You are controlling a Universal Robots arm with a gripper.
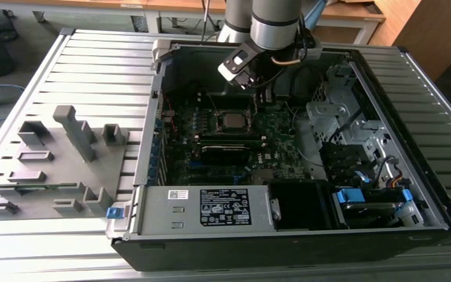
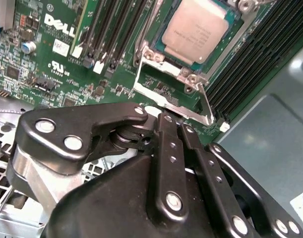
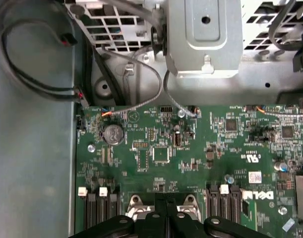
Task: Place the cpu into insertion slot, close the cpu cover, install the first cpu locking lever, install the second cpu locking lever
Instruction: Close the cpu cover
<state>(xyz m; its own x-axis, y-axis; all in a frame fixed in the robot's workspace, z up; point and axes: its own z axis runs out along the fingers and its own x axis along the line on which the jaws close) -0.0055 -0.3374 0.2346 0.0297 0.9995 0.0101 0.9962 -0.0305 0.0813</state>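
Where the work lies: slatted grey metal table (image 1: 92, 64), its edges cut off in the exterior view, with a grey plastic fixture tray (image 1: 61, 170) toward the exterior view's left
Case: large black open computer case (image 1: 288, 252) just beside the tray, its near wall wholly visible in the exterior view
Arm: grey and silver jointed robot arm (image 1: 276, 17) reaching down into the far end of the case, its upper part cut off
Board: flat green motherboard (image 3: 156, 163) on the case floor, with long black memory sockets (image 2: 106, 29) beside the chip
Gripper: black linkage gripper (image 2: 173, 121) low over the board, fingers (image 2: 166, 148) pressed side by side with only a slit between them; the tips are at the cover's outer bar, and whether they pinch it cannot be told; the wrist hides the tips in the exterior view
Cover: thin shiny silver cpu cover (image 2: 176, 102), a frame with a square window, swung clear of the chip, green board visible through the window
Chip: small square silver-grey cpu (image 2: 193, 29) seated flat in its socket, one corner cut off in the second wrist view
Slot: square black insertion slot (image 1: 216, 122), mostly hidden under the chip, its rim hard to make out
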